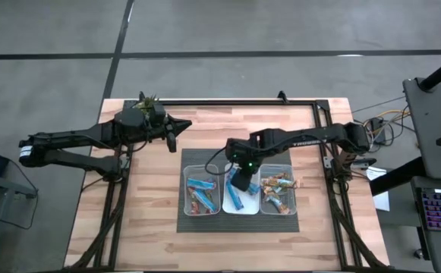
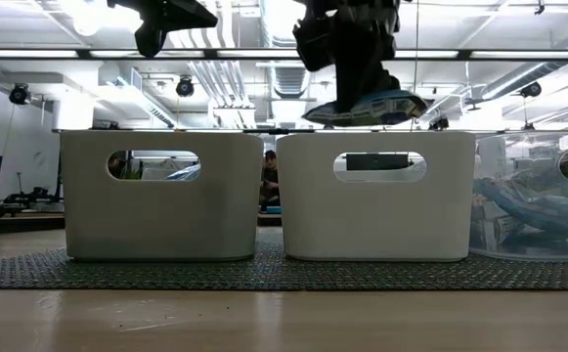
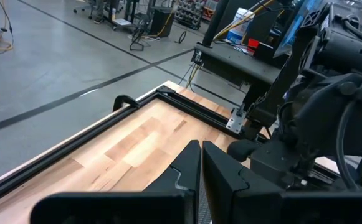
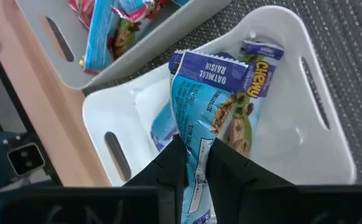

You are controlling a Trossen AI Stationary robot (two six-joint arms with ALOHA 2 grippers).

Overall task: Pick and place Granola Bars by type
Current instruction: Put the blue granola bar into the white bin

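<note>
Right claw (image 4: 193, 163) pinching blue oatmeal raisin bar (image 4: 209, 102), hanging just above middle bin (image 4: 305, 134). Best lowered inside the rim before release. Left claw (image 3: 200, 165) closed, empty, far-left over table (image 1: 205, 125).

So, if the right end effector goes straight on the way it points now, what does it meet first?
Probably the blue bars lying in the middle white bin, below the bar that the right end effector holds; depth is unclear.

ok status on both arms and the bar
Right gripper shut on blue granola bar, above middle bin. Left gripper shut, parked by plant. Nothing blocking.
</note>
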